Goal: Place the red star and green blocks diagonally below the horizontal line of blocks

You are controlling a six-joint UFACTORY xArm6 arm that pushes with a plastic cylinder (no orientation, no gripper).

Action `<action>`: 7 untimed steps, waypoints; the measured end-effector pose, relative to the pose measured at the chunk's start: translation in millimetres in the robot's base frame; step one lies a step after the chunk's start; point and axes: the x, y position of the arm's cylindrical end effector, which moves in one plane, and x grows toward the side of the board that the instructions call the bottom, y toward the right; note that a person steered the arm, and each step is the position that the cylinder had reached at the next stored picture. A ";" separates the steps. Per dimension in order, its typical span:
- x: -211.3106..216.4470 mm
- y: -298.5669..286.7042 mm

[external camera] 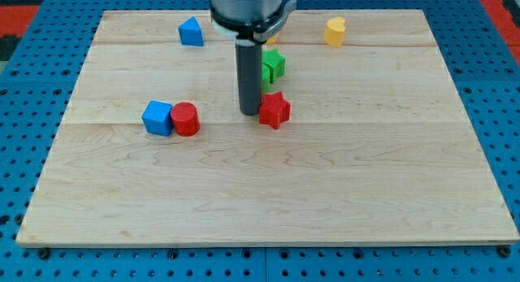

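Touching red star (275,110): my tip (249,113)

We have a round grey metal part at the top with a dark ring under it. From it hangs our straight, dark, smooth rod, and my tip (249,113) is its flat dark end.

text: none readable | labels: none | brands: none | numbers: none | signs: none | checked: blocks, board, rod, surrounding pegboard
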 end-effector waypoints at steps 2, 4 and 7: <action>51.3 40.5; -7.9 54.2; -77.3 90.4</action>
